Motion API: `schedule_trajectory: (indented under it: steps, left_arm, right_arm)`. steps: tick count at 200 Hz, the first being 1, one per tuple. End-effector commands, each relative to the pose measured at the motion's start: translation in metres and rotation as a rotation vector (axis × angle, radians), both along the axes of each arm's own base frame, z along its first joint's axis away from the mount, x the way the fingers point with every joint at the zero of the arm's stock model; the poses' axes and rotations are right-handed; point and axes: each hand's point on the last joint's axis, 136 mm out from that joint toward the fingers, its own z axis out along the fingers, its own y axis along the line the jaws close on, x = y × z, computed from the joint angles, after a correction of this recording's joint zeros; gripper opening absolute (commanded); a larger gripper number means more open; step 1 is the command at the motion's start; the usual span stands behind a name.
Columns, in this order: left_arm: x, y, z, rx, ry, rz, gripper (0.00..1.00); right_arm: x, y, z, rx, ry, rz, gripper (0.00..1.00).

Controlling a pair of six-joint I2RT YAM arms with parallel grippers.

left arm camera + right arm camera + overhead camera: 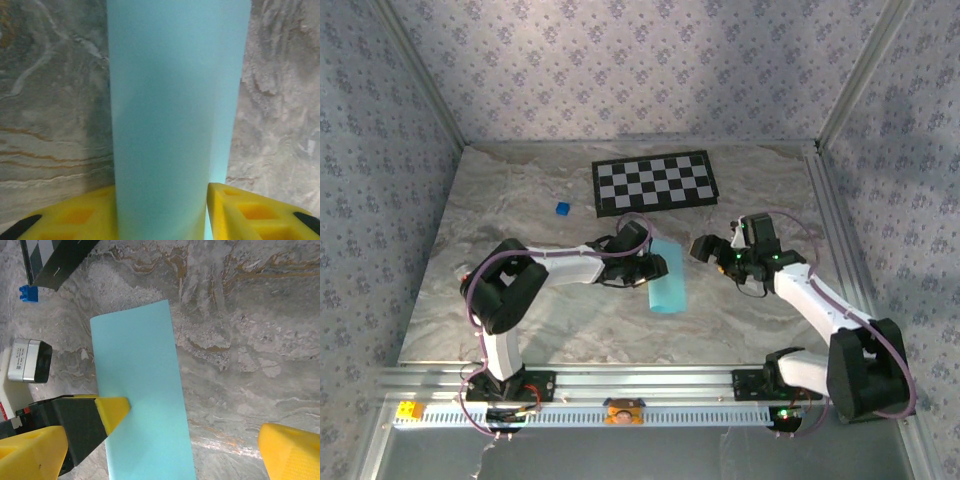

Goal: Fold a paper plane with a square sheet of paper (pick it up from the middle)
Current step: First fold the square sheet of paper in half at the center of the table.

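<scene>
Yellow-fingered, my left gripper (162, 210) straddles the folded light-blue square sheet of paper (170, 100) on the marbled bench (570, 320) just nearer me than the black-and-white checkerboard (655, 182), whether clamped I cannot tell, while my right gripper (705, 247) gapes beside it: squeezing could buckle the crease.

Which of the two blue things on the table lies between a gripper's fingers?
The light-blue paper, a long folded strip lying between the yellow fingers of the left gripper. The tiny dark-blue cube sits alone near the checkerboard.
</scene>
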Motion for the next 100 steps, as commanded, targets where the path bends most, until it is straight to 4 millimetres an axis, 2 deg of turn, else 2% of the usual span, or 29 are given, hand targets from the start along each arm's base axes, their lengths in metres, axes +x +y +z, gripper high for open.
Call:
schedule_trajectory:
  steps: [1, 21, 100]
  left_arm:
    - [0.003, 0.002, 0.008, 0.076, -0.062, -0.015, 0.49]
    - [0.004, 0.001, 0.016, 0.094, -0.092, -0.027, 0.51]
    - [0.005, 0.021, 0.025, 0.176, -0.146, -0.010, 0.52]
  right_arm:
    - [0.000, 0.011, 0.000, 0.047, 0.003, 0.052, 0.97]
    - [0.001, 0.014, 0.000, 0.063, 0.002, 0.051, 0.96]
    - [0.001, 0.017, 0.001, 0.075, -0.007, 0.075, 0.95]
